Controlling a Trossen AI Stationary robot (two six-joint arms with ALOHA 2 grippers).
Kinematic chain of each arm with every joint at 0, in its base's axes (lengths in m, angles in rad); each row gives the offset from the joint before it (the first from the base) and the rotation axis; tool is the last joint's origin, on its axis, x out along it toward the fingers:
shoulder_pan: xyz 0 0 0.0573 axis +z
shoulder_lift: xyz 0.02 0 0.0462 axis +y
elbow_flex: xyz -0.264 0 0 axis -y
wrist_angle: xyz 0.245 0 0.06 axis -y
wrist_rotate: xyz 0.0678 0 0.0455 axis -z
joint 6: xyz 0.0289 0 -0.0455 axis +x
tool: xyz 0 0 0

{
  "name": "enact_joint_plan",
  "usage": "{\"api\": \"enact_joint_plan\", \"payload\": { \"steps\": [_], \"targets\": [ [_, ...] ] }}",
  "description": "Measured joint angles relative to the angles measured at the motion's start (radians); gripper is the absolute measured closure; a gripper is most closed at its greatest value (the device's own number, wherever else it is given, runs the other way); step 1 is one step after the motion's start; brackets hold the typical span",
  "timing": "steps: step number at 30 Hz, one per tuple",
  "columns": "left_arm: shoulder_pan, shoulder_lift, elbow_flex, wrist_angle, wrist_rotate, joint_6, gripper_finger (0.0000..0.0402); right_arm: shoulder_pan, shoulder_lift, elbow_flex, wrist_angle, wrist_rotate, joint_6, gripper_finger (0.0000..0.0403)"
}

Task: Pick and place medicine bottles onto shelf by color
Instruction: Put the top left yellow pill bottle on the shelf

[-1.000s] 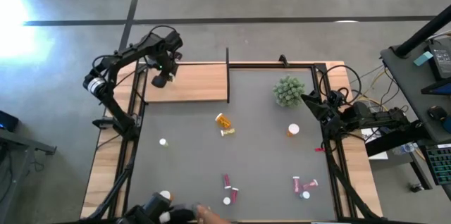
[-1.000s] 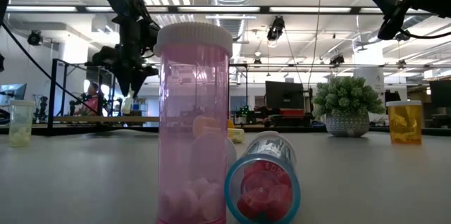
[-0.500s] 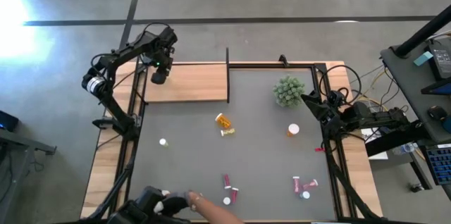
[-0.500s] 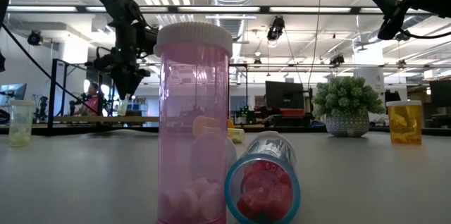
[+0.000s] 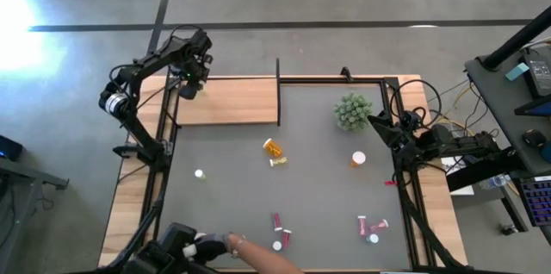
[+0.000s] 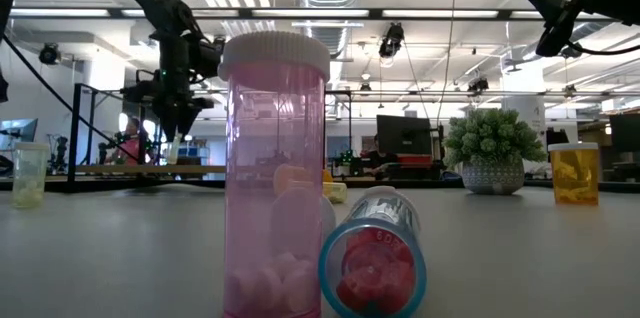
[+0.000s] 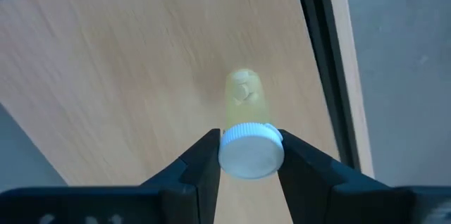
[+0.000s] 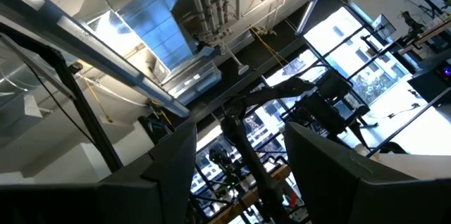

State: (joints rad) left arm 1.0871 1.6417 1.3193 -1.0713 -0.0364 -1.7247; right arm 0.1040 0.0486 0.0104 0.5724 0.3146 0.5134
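**Left arm poised over the shelf**

The left gripper (image 7: 248,155) hung above the flat light-wood shelf board (image 5: 232,102), fingers clamped on the white cap of a small yellowish medicine bottle (image 7: 246,122). The right gripper (image 8: 239,175), fingers parted and empty, pointed upward beside the table.

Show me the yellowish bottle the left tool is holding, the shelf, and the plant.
Yellowish bottle (image 7: 251,151): left wrist view, on its white cap.
Shelf (image 5: 241,102): high view, on the bare wood board.
Plant (image 5: 352,111): high view, on the green foliage.
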Motion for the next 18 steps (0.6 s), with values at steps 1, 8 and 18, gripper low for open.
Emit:
{"api": "enact_joint_plan", "payload": {
  "steps": [1, 8, 18],
  "targets": [
    [0.007, 0.0, 0.0, 0.001, 0.002, -0.009, 0.0293, 0.0, 0.0, 0.0, 0.0, 0.0, 0.0, 0.0197],
    [0.02, 0.0, -0.004, 0.017, 0.015, -0.056, 0.0293, 0.0, 0.0, 0.0, 0.0, 0.0, 0.0, 0.0197],
    [0.022, 0.059, -0.01, 0.035, 0.033, -0.078, 0.0293, 0.0, 0.0, 0.0, 0.0, 0.0, 0.0, 0.0197]
  ]
}}
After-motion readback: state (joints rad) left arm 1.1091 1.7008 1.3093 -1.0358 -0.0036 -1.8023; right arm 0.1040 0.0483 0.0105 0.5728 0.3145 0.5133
